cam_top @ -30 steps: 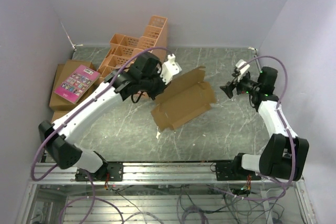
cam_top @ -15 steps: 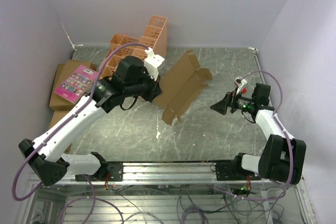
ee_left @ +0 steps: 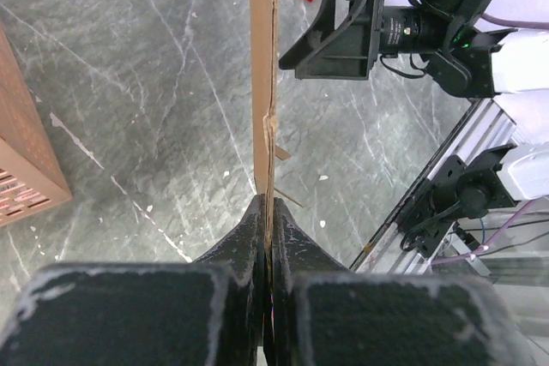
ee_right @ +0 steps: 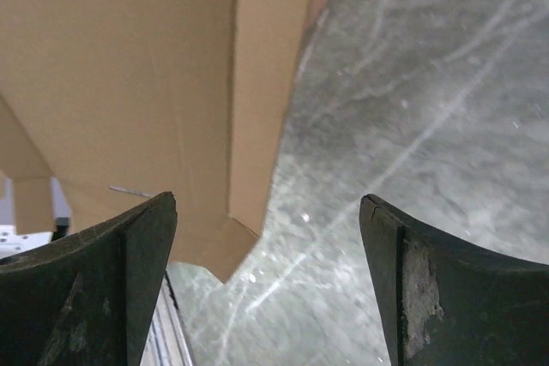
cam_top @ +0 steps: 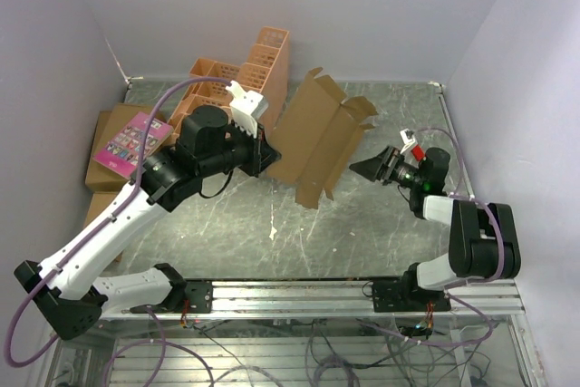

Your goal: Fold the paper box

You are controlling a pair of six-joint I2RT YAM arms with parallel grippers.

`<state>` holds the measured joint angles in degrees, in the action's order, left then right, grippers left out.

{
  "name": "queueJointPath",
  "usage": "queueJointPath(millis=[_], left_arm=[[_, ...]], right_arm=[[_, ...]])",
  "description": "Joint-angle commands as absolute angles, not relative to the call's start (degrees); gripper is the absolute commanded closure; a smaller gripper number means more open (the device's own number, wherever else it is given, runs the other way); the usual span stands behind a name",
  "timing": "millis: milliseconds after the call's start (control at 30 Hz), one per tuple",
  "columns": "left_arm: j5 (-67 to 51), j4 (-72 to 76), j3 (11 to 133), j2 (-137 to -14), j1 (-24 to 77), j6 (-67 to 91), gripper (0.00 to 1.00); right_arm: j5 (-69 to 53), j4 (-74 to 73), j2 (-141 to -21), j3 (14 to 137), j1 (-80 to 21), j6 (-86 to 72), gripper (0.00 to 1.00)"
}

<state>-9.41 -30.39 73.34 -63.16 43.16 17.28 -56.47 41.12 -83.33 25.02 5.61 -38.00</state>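
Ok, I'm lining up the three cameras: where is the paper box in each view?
Top external: paper box centre, held by left gripper.
Left wrist: paper box edge-on, top centre, between fingers.
Right wrist: paper box fills upper left.
Shared landmark: grey marbled table.

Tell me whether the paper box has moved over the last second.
Yes. The paper box, pinched by the left gripper, has tipped up from lying nearly flat and shifted back toward the orange crate.
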Motion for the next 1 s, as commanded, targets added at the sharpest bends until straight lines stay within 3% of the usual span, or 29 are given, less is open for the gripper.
queueJointPath(millis=[0,333,400,600,767,967], left_arm=[[-11.4,-25.3,72.4,-61.3,42.7,19.3,0.93],[-13.0,-23.8,72.0,-60.9,42.8,20.2,0.93],[-13.1,-24.0,72.2,-61.0,42.7,20.2,0.93],[-12.8,-24.6,72.2,-60.9,42.8,19.7,0.93],[-13.9,-24.3,72.7,-61.3,42.7,20.0,0.93],[-16.3,-23.1,72.5,-61.4,42.7,21.1,0.93]], right_arm=[[-58.2,56.1,-83.5,27.7,4.8,-48.3,0.15],[-58.2,54.8,-84.3,28.5,4.1,-48.4,0.24],[-58.1,55.4,-83.2,28.1,4.0,-49.0,0.36],[-57.5,53.2,-79.1,27.6,3.8,-47.0,0.51],[-57.1,52.6,-78.5,28.3,3.6,-46.2,0.78],[-54.5,45.9,-77.5,30.3,3.0,-42.1,0.92]])
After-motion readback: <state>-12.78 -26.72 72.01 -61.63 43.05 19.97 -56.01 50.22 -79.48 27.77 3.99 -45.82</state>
